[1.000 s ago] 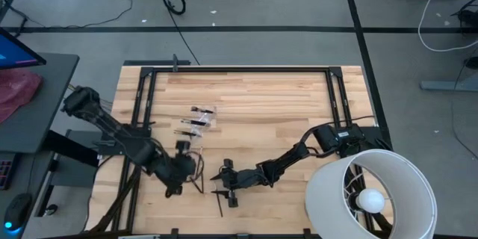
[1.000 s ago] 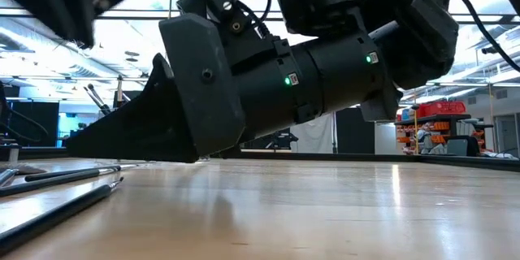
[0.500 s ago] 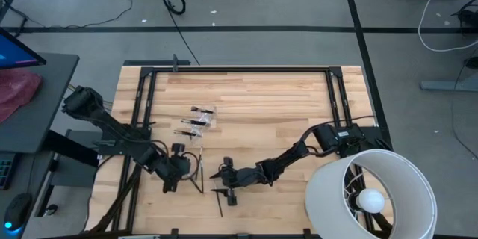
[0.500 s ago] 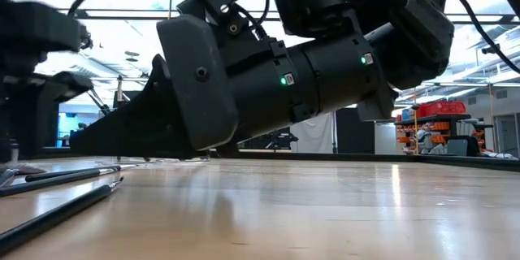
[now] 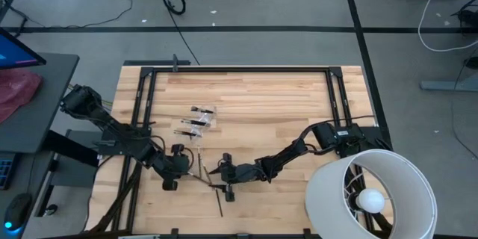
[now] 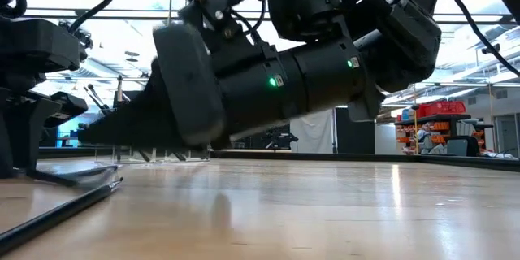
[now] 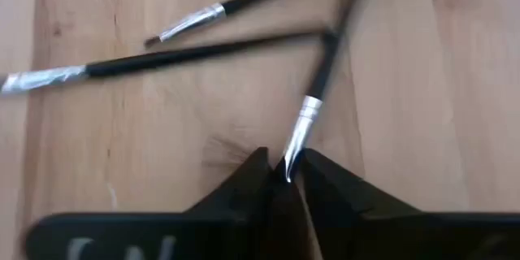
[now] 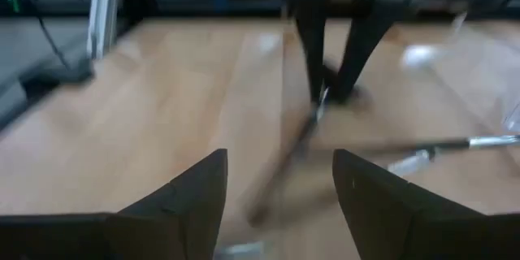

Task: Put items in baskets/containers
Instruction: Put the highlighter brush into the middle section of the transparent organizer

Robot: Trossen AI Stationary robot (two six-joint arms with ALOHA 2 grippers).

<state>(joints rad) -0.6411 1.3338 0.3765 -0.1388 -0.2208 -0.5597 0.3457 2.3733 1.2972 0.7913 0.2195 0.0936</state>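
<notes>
Several thin dark makeup brushes lie flat on the wooden table near its near edge. Three show in the left wrist view: one with a silver ferrule (image 7: 313, 101) and two more (image 7: 191, 23) (image 7: 154, 58). Another brush (image 5: 220, 202) lies nearer the table's edge. The clear container (image 5: 200, 117) stands farther back with brushes in it. My left gripper (image 5: 188, 169) (image 7: 286, 171) is down at the table, shut on a brush. My right gripper (image 5: 222, 175) (image 8: 280, 187) is open, low over the table just right of it, facing the left gripper and touching nothing. My left gripper pinches a makeup brush at the tip beyond its silver ferrule (image 7: 294, 148), between its two fingertips (image 7: 252, 171). The fingers come from above, pointing down. The brush runs on from the fingers, and its dark handle (image 7: 327, 53) lies on the table.
A big white lamp shade (image 5: 370, 187) stands at the table's near right corner. A black frame (image 5: 239, 68) runs along the table's far edge and sides. Bare wood lies across the table's far half and right of the container.
My left gripper has come down from above the table until its fingertips stand among the brushes. My right gripper has edged slightly toward the left gripper and stayed low.
</notes>
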